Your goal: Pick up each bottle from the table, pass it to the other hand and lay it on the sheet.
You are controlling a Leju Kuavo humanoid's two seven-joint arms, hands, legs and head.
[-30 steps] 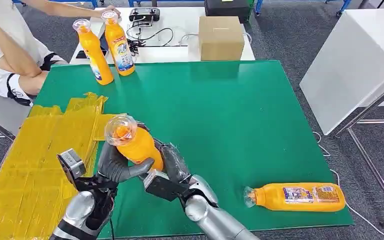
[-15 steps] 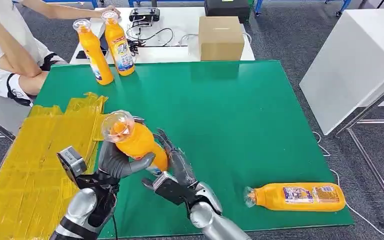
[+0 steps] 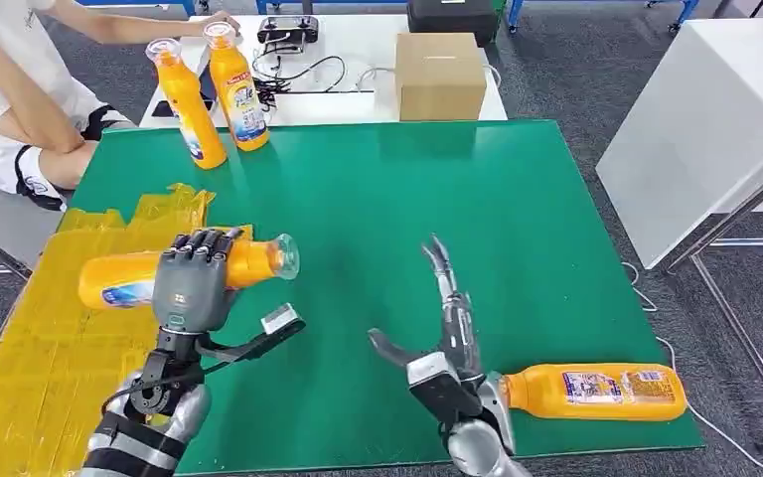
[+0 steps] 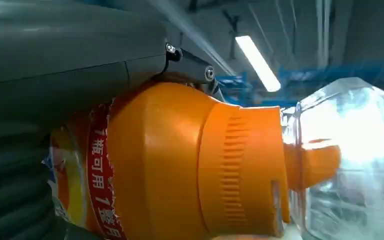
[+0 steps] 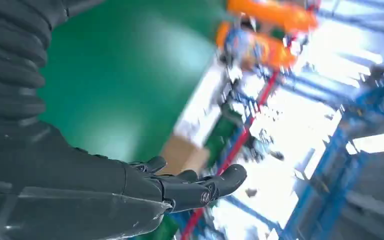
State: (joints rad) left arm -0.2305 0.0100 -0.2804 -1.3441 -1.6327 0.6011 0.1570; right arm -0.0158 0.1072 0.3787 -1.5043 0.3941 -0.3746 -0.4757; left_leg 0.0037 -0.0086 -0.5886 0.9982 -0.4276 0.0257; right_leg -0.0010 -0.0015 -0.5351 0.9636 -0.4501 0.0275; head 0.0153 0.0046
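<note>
We see the bottle (image 3: 124, 281) lying level above the yellow sheet (image 3: 50, 338), our left hand (image 3: 194, 283) grasping it, fingers (image 3: 199, 243) wrapped over its middle, cap towards the green worktop (image 3: 407, 219). Our right hand (image 3: 442, 333) is released, fingers spread, above the worktop. A second bottle (image 3: 591, 391) lies near the worktop's front edge. Two bottles (image 3: 209, 89) stand at the far corner.

Orange bottle (image 3: 129, 279), clear cap, blue-white label, in grey left hand (image 3: 194, 281). Green table (image 3: 378, 199). Crinkled yellow sheet (image 3: 50, 358) at left edge. Brown box (image 3: 439, 75).
</note>
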